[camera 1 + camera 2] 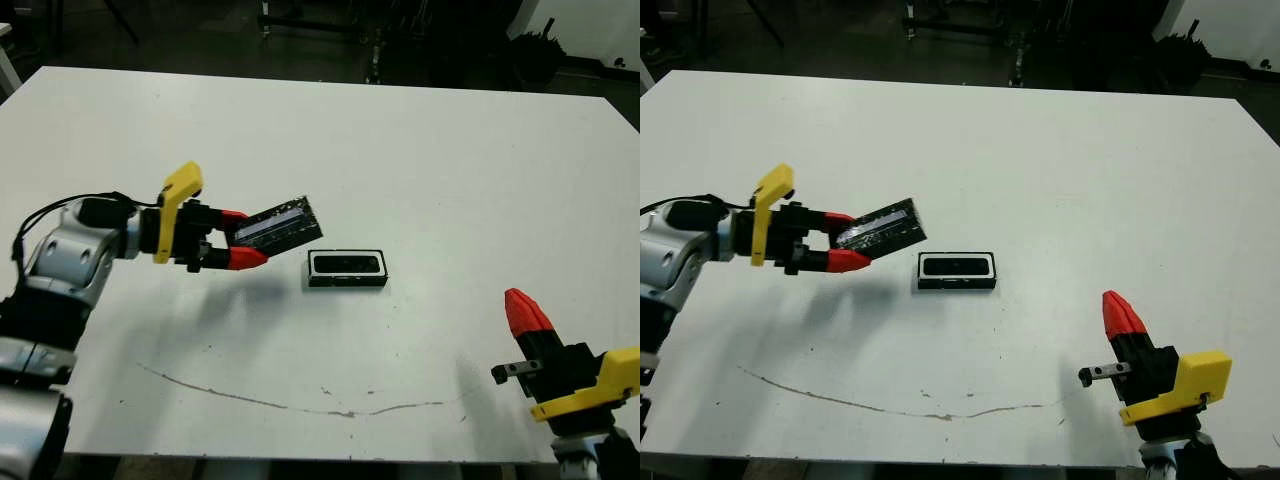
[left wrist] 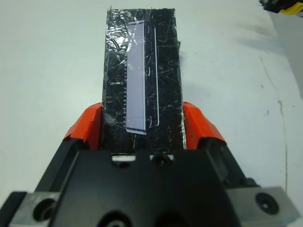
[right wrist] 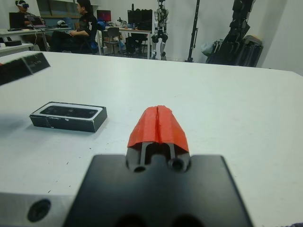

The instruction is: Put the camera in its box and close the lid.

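Right end effector (image 1: 527, 312) pinched together; camera (image 1: 346, 263) fills box (image 1: 346, 282).

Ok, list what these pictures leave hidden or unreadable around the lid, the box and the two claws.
- Lid: the end held in the left claw is covered by the claw's black body in the left wrist view; its underside faces away in every view.
- Camera: lying in the box; its lens dots are too small to make out.
- Right claw: shut and empty; its arm is cut off by the head views' bottom edge.
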